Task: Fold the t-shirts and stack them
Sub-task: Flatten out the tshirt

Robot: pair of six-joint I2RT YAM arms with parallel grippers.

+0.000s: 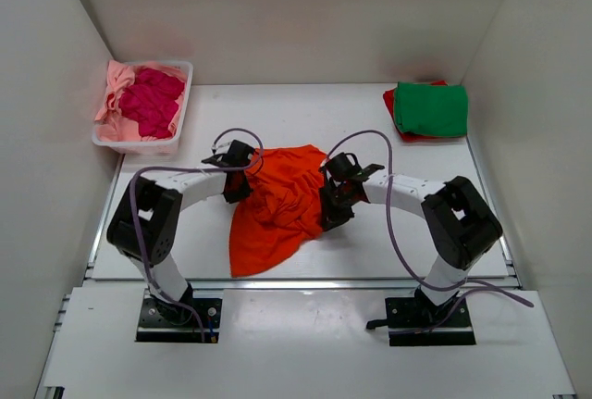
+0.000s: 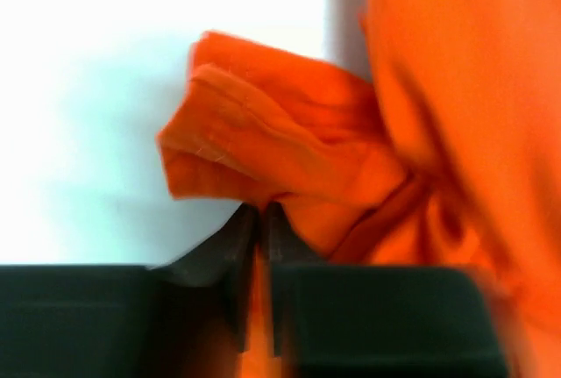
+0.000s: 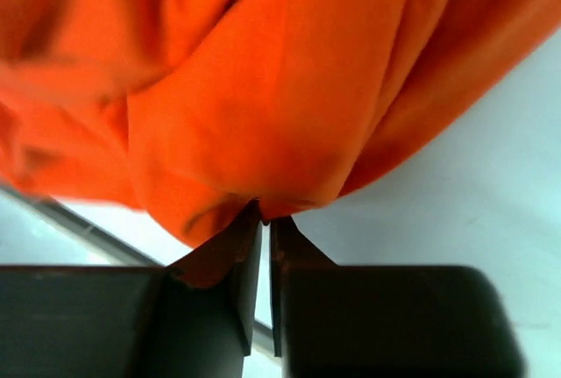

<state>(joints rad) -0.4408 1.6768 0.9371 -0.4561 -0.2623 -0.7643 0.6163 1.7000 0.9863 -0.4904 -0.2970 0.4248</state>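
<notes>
The bright orange t-shirt [image 1: 277, 205] lies bunched between my two grippers on the middle of the table, its lower part trailing toward the front edge. My left gripper [image 1: 242, 174] is shut on the shirt's left edge; the left wrist view shows cloth [image 2: 289, 141] pinched between the fingertips [image 2: 247, 220]. My right gripper [image 1: 331, 197] is shut on the shirt's right side; the right wrist view shows folds [image 3: 263, 89] gathered at the closed tips [image 3: 251, 220]. A folded green t-shirt [image 1: 431, 108] lies on a red one [image 1: 390, 103] at the back right. Magenta [image 1: 154, 103] and light pink [image 1: 116, 84] shirts fill the basket.
The white plastic basket [image 1: 176, 144] stands at the back left corner. White walls close in the table on the left, back and right. The table's front edge [image 1: 305, 279] runs just below the shirt's hem.
</notes>
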